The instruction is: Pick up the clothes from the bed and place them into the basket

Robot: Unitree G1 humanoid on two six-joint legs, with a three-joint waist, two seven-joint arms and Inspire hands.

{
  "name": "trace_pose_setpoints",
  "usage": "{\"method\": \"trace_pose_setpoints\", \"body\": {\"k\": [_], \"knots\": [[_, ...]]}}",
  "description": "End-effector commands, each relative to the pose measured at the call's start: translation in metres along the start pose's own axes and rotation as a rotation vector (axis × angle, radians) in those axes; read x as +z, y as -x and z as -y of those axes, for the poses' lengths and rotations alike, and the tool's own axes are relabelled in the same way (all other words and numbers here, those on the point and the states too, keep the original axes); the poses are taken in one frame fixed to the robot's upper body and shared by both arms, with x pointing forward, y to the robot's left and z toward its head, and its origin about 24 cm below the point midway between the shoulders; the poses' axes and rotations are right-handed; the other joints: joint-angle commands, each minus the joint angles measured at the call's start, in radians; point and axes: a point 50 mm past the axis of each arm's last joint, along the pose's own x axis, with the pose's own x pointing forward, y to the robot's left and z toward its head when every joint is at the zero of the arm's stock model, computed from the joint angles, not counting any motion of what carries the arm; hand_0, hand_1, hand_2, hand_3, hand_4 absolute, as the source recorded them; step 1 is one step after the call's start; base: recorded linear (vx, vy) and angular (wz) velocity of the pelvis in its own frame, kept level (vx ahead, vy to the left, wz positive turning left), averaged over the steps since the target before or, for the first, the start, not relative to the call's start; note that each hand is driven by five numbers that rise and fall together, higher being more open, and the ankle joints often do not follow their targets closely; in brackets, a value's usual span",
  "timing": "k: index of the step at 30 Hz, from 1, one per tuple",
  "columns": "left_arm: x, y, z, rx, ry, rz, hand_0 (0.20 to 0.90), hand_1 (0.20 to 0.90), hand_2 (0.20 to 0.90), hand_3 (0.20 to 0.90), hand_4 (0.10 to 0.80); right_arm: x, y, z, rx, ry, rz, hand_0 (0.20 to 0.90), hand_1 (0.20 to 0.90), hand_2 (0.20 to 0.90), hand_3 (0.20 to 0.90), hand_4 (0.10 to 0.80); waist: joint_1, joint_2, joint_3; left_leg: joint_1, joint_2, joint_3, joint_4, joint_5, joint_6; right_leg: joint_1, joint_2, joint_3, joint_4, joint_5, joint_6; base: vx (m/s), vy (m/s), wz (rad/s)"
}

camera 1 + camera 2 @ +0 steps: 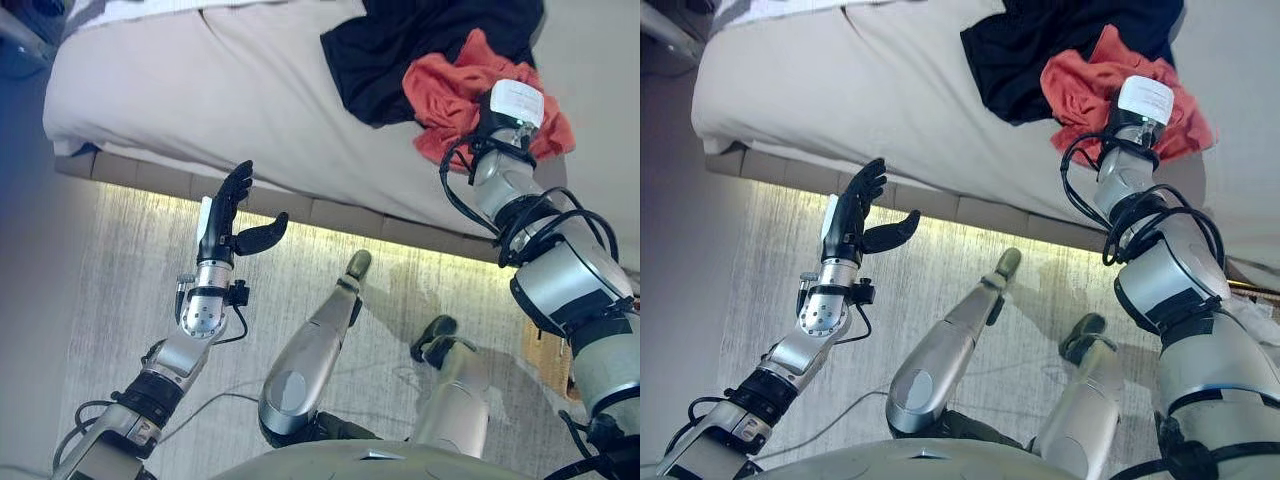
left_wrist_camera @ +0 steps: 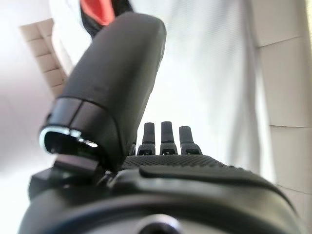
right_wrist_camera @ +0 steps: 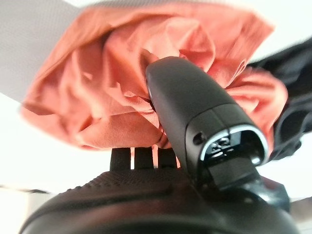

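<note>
A pale beige sheet (image 1: 250, 90) covers the mattress, smooth apart from a few soft creases. Below its near edge runs a padded frame (image 1: 330, 215) of tan square panels in a row. The floor (image 1: 120, 300) beside it is light, streaked wood-grain, brightly lit along the frame. A grey object (image 1: 25, 40) sits at the far left corner, too cropped to identify.

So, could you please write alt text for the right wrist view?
The right hand, seen from close behind, has its thumb and fingers closed into a bunched orange garment on the pale bed. A black garment lies beside the orange one.
</note>
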Motion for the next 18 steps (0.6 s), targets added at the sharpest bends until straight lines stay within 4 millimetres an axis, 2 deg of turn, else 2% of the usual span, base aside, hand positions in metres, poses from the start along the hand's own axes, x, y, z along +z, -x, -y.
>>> {"method": "trace_pose_setpoints", "body": {"k": [1,3,7,12,18], "knots": [[0.033,-0.019,-0.018,0.078,0.023,0.176,0.900,0.900,0.900,0.900,0.800,0.006,-0.013,0.066,-0.271,-0.036,0.039,0.300,0.300,0.300,0.200,0.100,-0.015,-0.050,-0.003,0.139,0.053,0.002,-0.002,-0.141,0.030,0.151,0.033,-0.008,-0.053,0.058,-0.012,-0.009,-0.031,-0.11],[0.033,-0.022,-0.019,0.076,0.010,0.171,0.900,0.900,0.900,0.900,0.800,0.003,-0.014,0.072,-0.300,-0.070,0.041,0.300,0.300,0.300,0.200,0.100,-0.028,-0.059,-0.003,0.184,0.063,0.010,-0.035,-0.112,0.028,0.198,0.032,-0.016,-0.093,0.084,-0.018,-0.061,-0.009,-0.12],[0.021,-0.022,-0.020,0.063,-0.038,0.092,0.900,0.900,0.900,0.900,0.800,-0.002,-0.011,0.081,-0.366,-0.145,0.078,0.300,0.300,0.300,0.200,0.100,-0.062,-0.093,-0.059,0.292,0.100,0.034,-0.100,-0.112,0.015,0.305,0.044,-0.015,-0.184,0.101,-0.015,0.067,-0.016,-0.18],[-0.001,-0.012,-0.025,0.074,-0.084,-0.034,0.900,0.900,0.900,0.900,0.800,-0.003,-0.003,0.101,-0.466,-0.272,0.152,0.300,0.300,0.300,0.200,0.100,-0.118,-0.125,-0.151,0.398,0.138,0.072,-0.194,-0.100,-0.002,0.407,0.076,0.009,-0.308,0.130,-0.007,0.124,0.015,-0.23],[-0.023,0.001,-0.030,0.086,-0.112,-0.170,0.900,0.900,0.900,0.900,0.800,-0.022,0.004,0.130,-0.564,-0.378,0.160,0.300,0.300,0.300,0.200,0.100,-0.181,-0.151,-0.264,0.496,0.175,0.120,-0.303,-0.070,-0.020,0.479,0.116,0.049,-0.429,0.170,0.009,0.118,0.040,-0.25]]}}
